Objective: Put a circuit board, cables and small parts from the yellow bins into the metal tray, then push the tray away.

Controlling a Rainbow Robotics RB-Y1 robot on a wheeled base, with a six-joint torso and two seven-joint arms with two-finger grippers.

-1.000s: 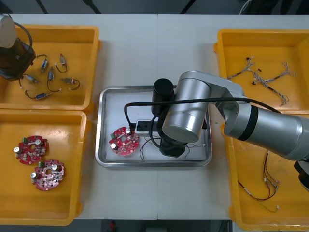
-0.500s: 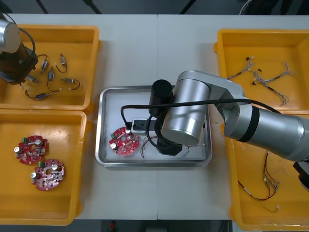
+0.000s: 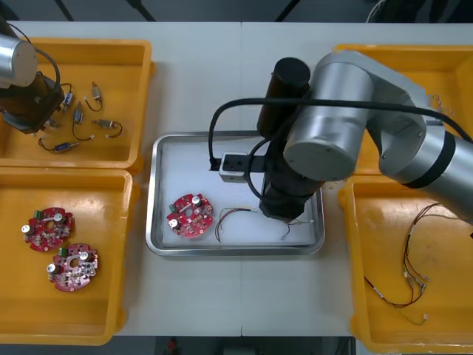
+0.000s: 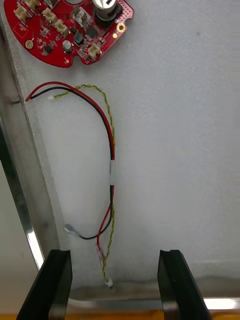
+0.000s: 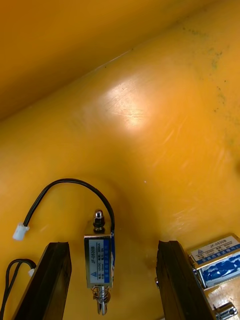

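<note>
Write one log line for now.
left gripper: open over small metal part in yellow bin | right gripper: open over cable in metal tray

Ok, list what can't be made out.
- Front view: the right arm hides part of the shiny metal tray, where the right claw hangs open over a red and yellow cable.
- Front view: the left arm hides a yellow bin's corner, where the left claw straddles a small metal part.
- Right wrist view: the edge cuts off the round red circuit board.
- Left wrist view: part label's small print illegible.
</note>
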